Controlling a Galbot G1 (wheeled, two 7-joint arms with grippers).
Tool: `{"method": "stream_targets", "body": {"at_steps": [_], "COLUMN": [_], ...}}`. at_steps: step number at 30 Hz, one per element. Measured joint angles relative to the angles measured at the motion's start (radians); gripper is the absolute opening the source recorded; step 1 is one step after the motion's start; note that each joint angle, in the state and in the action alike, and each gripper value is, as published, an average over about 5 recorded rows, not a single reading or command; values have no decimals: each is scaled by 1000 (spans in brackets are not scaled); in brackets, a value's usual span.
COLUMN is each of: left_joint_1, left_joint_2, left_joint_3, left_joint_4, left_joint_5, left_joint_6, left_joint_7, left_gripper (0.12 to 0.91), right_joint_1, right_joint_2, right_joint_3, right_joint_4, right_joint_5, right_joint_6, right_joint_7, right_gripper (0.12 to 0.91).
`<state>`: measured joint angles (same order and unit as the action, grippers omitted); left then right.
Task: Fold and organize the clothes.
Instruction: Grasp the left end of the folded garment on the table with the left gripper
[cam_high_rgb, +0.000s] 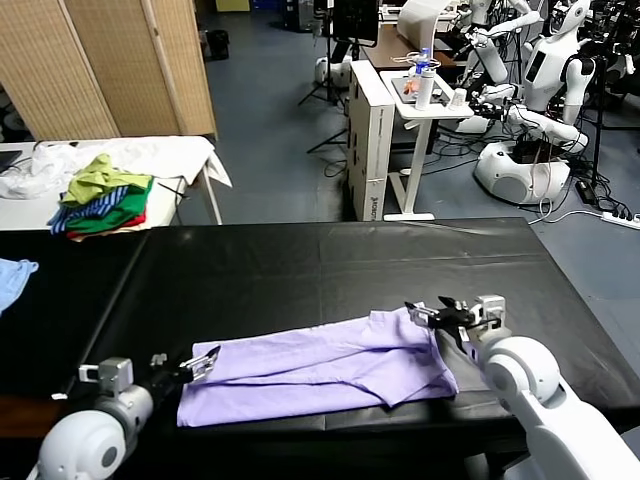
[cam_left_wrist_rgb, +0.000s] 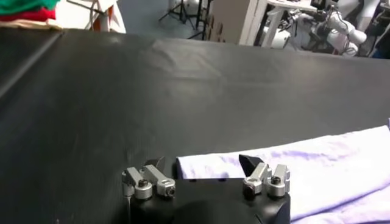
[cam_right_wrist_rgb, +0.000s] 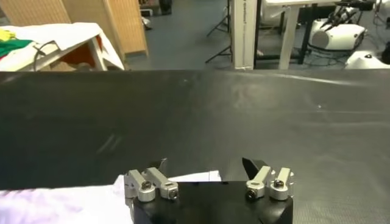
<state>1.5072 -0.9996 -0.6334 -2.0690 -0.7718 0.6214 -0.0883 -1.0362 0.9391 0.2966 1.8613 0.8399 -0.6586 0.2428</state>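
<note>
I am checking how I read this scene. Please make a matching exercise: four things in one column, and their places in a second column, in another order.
Things:
1. pale lavender cotton T-shirt
2. left gripper
3. right gripper
4. green, striped and red clothes pile

Places:
A. on the white side table beyond the black table
B. at the shirt's right end, open
C. folded long on the near part of the black table
D. at the shirt's left end, open

Pairs: 1-C, 2-D, 3-B, 4-A
</note>
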Motion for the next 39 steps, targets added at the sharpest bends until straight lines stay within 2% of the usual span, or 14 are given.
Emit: {"method": "stream_targets", "body": {"at_steps": [7,10,14,17,20,24,27,34,39], "left_joint_1": [-6,-6,-7,-10,-11,-19,-27,-63,-102], "left_joint_2": [-11,-12,-12,-13,-15,-19,-24,-31,-22], "left_joint_3": [2,3,3,5,10,22,30,60,84], "left_joint_4": [16,17,22,28,33,41,48,73,95], "left_joint_5": [0,0,1,4,8,22,27,35,32], "left_joint_6": [-4,-5,-10,-17,-23,-27,-31,-38,-39], "left_joint_7": [1,2,4,6,8,12,15,19,23], "left_gripper": [891,836,741,636,474,237,160,148,148], "right_joint_1": [2,1,-1,-5,-12,-23,-35,-76,-105], "right_joint_2": [38,46,52,57,61,66,75,98,101], "right_joint_3": [-4,-5,-6,-5,-4,0,8,36,57], "right_joint_4": [-52,-59,-62,-61,-58,-50,-39,3,26], "right_joint_5": [-34,-41,-47,-53,-59,-66,-78,-159,-173], "right_joint_6": [1,-1,-1,1,2,7,14,24,20], "right_joint_7": [3,3,3,3,3,8,23,57,62], "right_gripper": [763,711,527,390,302,229,185,145,144]}}
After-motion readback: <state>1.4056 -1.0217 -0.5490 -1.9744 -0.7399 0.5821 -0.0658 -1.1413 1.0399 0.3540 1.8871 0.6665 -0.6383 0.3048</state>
